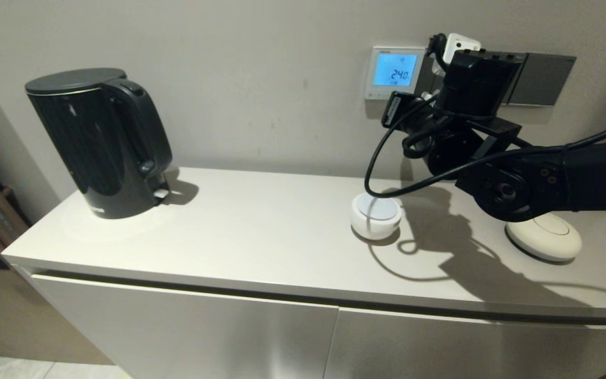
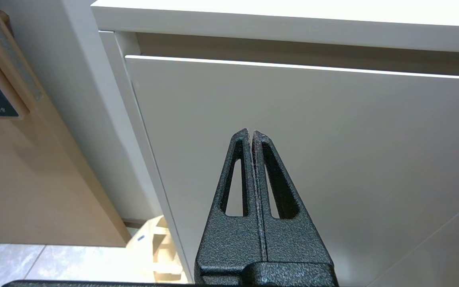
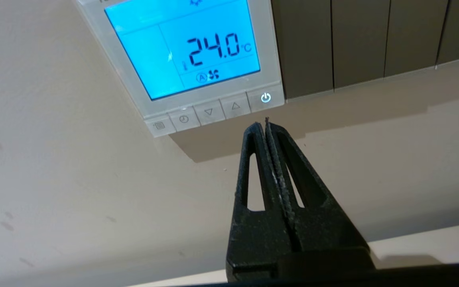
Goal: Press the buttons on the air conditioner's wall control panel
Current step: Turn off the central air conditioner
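Note:
The white-framed wall control panel (image 1: 396, 72) hangs on the wall, its screen glowing blue with "24.0"; it also shows in the right wrist view (image 3: 185, 52). A row of pale buttons (image 3: 213, 111) runs along its bottom strip, the power button (image 3: 266, 97) lit at one end. My right gripper (image 3: 262, 121) is shut and empty, its tips just below the strip, under the up-arrow and power buttons, apart from the panel. In the head view the right wrist (image 1: 471, 89) sits just right of the panel. My left gripper (image 2: 250, 132) is shut and empty, parked low before the cabinet front.
Dark grey switch plates (image 1: 539, 79) sit right of the panel, with my right arm's white wrist camera above. On the cabinet top (image 1: 260, 226) stand a black kettle (image 1: 97, 139), a white round device (image 1: 376, 216) and a flat white disc (image 1: 544, 237).

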Controlling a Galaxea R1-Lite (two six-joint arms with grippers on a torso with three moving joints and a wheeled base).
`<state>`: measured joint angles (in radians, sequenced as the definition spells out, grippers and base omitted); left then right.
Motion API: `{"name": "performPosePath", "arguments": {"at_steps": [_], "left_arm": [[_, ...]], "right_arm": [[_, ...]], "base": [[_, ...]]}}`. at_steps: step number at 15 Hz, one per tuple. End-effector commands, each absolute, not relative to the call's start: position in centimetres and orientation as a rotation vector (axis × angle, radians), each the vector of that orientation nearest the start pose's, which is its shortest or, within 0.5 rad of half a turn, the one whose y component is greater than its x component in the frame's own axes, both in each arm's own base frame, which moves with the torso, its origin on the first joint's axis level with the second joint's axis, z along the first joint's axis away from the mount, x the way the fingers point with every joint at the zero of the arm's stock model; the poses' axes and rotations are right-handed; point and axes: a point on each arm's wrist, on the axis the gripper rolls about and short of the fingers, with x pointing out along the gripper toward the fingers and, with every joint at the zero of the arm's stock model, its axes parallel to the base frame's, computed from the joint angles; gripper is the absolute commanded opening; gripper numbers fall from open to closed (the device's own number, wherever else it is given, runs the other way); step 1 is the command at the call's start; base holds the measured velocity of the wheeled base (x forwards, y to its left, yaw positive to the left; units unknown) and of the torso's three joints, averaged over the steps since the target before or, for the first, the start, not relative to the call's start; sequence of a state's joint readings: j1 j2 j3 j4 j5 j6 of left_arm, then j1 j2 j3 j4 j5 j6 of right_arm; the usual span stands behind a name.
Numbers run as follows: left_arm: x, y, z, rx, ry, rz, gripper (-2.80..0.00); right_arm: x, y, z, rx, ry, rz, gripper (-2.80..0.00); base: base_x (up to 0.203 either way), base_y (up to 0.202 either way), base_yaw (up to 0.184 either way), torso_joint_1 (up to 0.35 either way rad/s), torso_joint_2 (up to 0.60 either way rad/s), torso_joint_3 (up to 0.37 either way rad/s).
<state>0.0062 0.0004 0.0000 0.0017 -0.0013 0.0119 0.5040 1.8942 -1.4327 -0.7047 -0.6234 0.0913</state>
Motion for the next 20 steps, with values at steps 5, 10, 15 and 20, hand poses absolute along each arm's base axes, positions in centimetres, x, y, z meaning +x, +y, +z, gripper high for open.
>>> {"name": "performPosePath", "arguments": {"at_steps": [5, 10, 15, 20], "left_arm": [[-2.3, 0.0, 7.5, 0.012, 0.002, 0.006, -2.80], [-2.3, 0.0, 7.5, 0.012, 0.002, 0.005, -2.80], [-2.3, 0.0, 7.5, 0.012, 0.002, 0.006, -2.80], [-2.3, 0.0, 7.5, 0.012, 0.002, 0.006, -2.80]], "right_arm": [[33.9, 17.3, 30.1, 0.242, -0.245, -0.095, -2.80], [34.4, 17.1, 29.9, 0.238, -0.258, -0.112, -2.80], [34.7, 17.1, 29.6, 0.230, -0.250, -0.115, -2.80], [35.2, 17.2, 29.1, 0.223, -0.241, -0.122, -2.80]], "base": [[0.000, 0.000, 0.000, 0.000, 0.00, 0.000], [0.000, 0.000, 0.000, 0.000, 0.00, 0.000], [0.000, 0.000, 0.000, 0.000, 0.00, 0.000], [0.000, 0.000, 0.000, 0.000, 0.00, 0.000]]}}
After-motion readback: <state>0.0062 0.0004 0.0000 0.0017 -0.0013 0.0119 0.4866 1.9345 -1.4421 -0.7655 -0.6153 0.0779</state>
